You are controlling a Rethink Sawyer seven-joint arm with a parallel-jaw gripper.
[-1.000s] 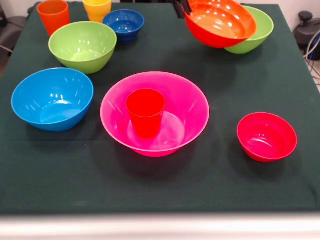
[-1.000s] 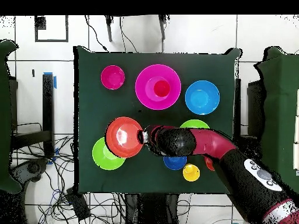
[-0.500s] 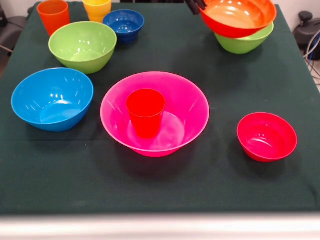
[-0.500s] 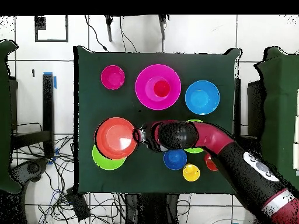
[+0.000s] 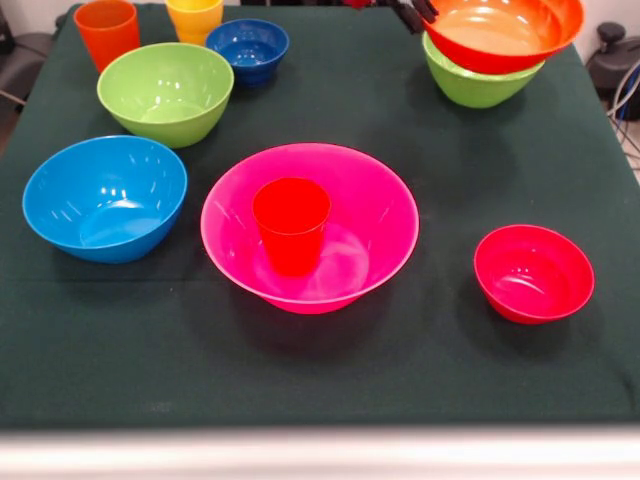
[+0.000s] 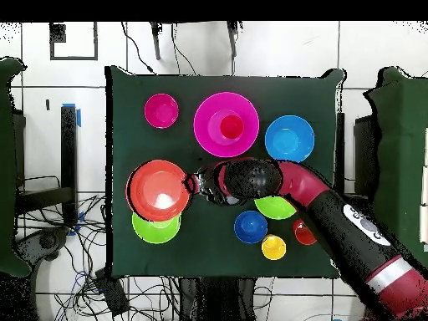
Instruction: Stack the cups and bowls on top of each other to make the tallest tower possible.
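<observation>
Gripper (image 5: 420, 12) at the top edge of the front view clamps the near-left rim of the orange bowl (image 5: 505, 32), which hangs above one lime green bowl (image 5: 472, 85) and hides its far part. At the middle of the dark green table (image 5: 320, 370), the large pink bowl (image 5: 310, 226) holds an upright red cup (image 5: 291, 225). The light blue bowl (image 5: 105, 197) sits to its left and the small red bowl (image 5: 533, 272) to its right, both apart from it. At the far left stand the second lime green bowl (image 5: 165, 92), the small dark blue bowl (image 5: 247, 48), the orange cup (image 5: 106, 30) and the yellow cup (image 5: 194, 17).

Seen from overhead, the red and black arm (image 6: 334, 221) reaches in from the lower right across the table, the gripper (image 6: 194, 182) holding the rim of the orange bowl (image 6: 157, 190), which overlaps the lime green bowl (image 6: 155, 228) beneath. The pink bowl (image 6: 211, 138) with the red cup (image 6: 231, 126) lies beyond, between the small red bowl (image 6: 161, 110) and the light blue bowl (image 6: 289, 139).
</observation>
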